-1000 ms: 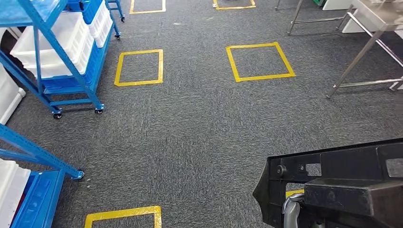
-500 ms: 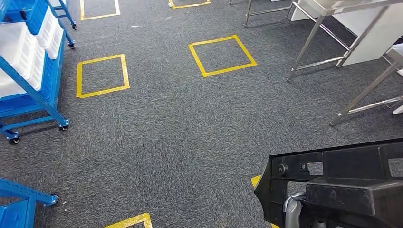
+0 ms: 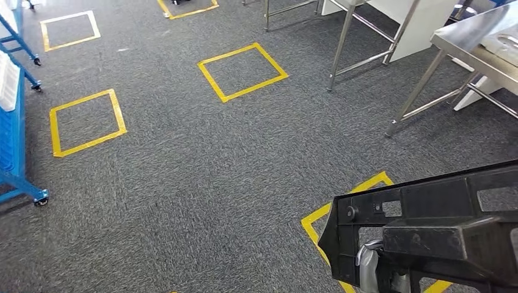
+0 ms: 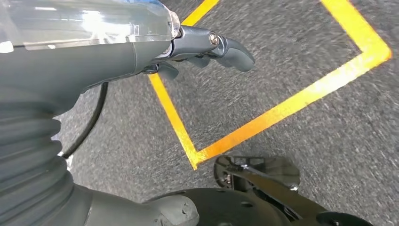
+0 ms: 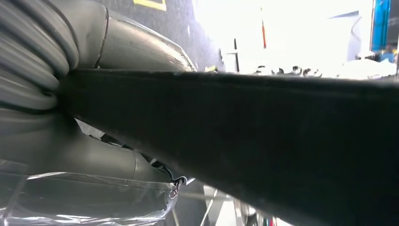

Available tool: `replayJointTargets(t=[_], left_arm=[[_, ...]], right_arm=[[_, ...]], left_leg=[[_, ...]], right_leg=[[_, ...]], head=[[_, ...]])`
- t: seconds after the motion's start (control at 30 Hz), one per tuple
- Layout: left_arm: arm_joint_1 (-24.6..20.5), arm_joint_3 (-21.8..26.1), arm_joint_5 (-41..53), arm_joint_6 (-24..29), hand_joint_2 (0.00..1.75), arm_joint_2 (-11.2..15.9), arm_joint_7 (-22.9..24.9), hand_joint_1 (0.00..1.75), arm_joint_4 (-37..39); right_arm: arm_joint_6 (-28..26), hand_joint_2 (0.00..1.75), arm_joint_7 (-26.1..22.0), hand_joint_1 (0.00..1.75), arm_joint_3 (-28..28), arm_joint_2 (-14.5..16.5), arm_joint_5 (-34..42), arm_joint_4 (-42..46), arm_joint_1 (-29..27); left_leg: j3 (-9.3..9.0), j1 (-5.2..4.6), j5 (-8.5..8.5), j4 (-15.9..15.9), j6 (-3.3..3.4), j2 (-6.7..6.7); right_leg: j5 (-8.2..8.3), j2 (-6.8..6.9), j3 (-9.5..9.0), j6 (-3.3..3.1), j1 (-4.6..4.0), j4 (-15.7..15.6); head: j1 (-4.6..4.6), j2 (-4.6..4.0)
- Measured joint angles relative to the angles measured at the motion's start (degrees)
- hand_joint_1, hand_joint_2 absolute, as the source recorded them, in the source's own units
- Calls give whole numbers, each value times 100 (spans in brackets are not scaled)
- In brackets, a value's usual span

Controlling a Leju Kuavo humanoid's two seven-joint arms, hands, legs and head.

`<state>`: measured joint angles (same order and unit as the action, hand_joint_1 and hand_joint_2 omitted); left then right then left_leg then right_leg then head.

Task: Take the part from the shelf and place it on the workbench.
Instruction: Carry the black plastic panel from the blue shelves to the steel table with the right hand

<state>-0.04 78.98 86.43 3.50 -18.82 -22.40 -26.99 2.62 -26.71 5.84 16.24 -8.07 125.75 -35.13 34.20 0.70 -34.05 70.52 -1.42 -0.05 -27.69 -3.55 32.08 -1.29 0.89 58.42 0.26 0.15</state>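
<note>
We see the black part (image 3: 427,229), a long moulded plastic frame with rectangular cut-outs, held low at the near right of the head view, above the grey carpet (image 3: 232,177). The right hand (image 5: 108,141) grips it: in the right wrist view the part's dark edge (image 5: 263,136) runs straight across, pressed against the hand's grey covers (the fingers themselves are hidden behind it). A silver bit of arm (image 3: 366,268) shows under the part. The left hand (image 4: 197,49) holds nothing, its fingers (image 4: 233,47) loosely curled above a yellow tape square (image 4: 263,117) on the floor. Far right stands the steel workbench (image 3: 470,36), well apart from the part. A blue shelf rack (image 3: 12,122) sits at the left edge.
</note>
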Motion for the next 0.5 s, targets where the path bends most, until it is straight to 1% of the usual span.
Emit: replayJointTargets(t=[0.03, 0.07, 0.1, 0.13, 0.17, 0.2, 0.23, 0.27, 0.3, 0.33, 0.37, 0.4, 0.43, 0.47, 0.5], left_arm=[[1, 11, -7, 10, 175, 0, -4, 0, 0], [2, 28, -22, 26, 175, -2, -7, 0, 0], [4, 53, -48, 51, 175, -6, -7, 0, 0], [6, 83, -85, 86, 175, -11, -5, 0, 0], [8, 112, -128, 128, 175, -16, -3, 0, 0], [7, 138, -172, 177, 175, -26, -1, 0, 1], [2, 158, -216, 234, 175, -34, 4, 0, 2], [0, 180, -256, 288, 175, -42, 7, 0, 5], [0, 211, -293, 341, 175, -50, 14, 0, 12], [7, 248, -325, 384, 175, -51, 25, 0, 19], [19, 286, -351, 409, 175, -52, 39, 0, 28], [28, 326, -377, 426, 175, -52, 54, 0, 36], [34, 362, -399, 433, 175, -52, 66, 0, 41], [34, 393, -417, 438, 175, -53, 71, 0, 46], [31, 421, -433, 444, 175, -55, 72, 0, 50]], right_arm=[[-3, 175, 5, 175, 2, -14, 3, -18, 17], [-7, 175, 12, 175, 8, -31, 9, -37, 41], [-11, 175, 25, 175, 18, -55, 17, -57, 68], [-22, 175, 42, 175, 37, -88, 24, -80, 96], [-35, 175, 63, 175, 61, -126, 31, -106, 126], [-59, 175, 85, 175, 91, -172, 36, -135, 154], [-98, 175, 102, 175, 128, -229, 38, -171, 178], [-141, 175, 114, 175, 174, -290, 39, -209, 208], [-193, 175, 124, 175, 230, -361, 39, -251, 246], [-245, 175, 133, 175, 289, -433, 39, -293, 291], [-302, 175, 146, 175, 355, -502, 40, -337, 344], [-373, 175, 168, 175, 430, -576, 44, -387, 393], [-466, 175, 196, 175, 512, -663, 60, -440, 443], [-571, 175, 227, 175, 604, -768, 89, -498, 493], [-676, 175, 256, 175, 696, -883, 129, -551, 550]], left_leg=[[-143, 18, 226, -383, 4, -102], [-277, 35, 386, -742, 11, -259], [-369, 49, 470, -994, 22, -397], [-410, 53, 485, -1127, 38, -498], [-422, 43, 470, -1159, 64, -510], [-425, 43, 481, -1178, 102, -447], [-437, 44, 504, -1209, 144, -371], [-453, 48, 530, -1243, 188, -294], [-460, 56, 550, -1275, 225, -207], [-465, 48, 558, -1291, 248, -112], [-463, 38, 556, -1297, 262, -17], [-457, 31, 550, -1296, 268, 83], [-456, 26, 543, -1295, 270, 180], [-460, 25, 533, -1294, 267, 269], [-471, 25, 521, -1294, 259, 349]], right_leg=[[-10, -84, 4, 14, 5, 21], [-23, -163, 17, 38, -1, 55], [-26, -242, 43, 72, 1, 81], [-19, -315, 75, 112, 2, 95], [-1, -388, 104, 157, 7, 97], [24, -459, 131, 201, 21, 82], [24, -416, 151, 233, 26, 94], [-24, -280, 194, 260, 22, 167], [-135, -96, 282, 280, 13, 340], [-306, 116, 425, 293, 7, 635], [-492, 243, 607, 307, 2, 999], [-632, 294, 778, 320, 4, 1345], [-679, 317, 883, 329, 8, 1564], [-613, 335, 876, 334, 11, 1569], [-454, 371, 749, 335, 14, 1352]], head=[[-2, 0], [-4, 0], [-3, 1], [-6, 1], [-10, 1], [-10, 1], [-14, 0], [1, 0], [19, 0], [34, 1], [48, 1], [49, 1], [49, 1], [49, 0], [50, 0]])
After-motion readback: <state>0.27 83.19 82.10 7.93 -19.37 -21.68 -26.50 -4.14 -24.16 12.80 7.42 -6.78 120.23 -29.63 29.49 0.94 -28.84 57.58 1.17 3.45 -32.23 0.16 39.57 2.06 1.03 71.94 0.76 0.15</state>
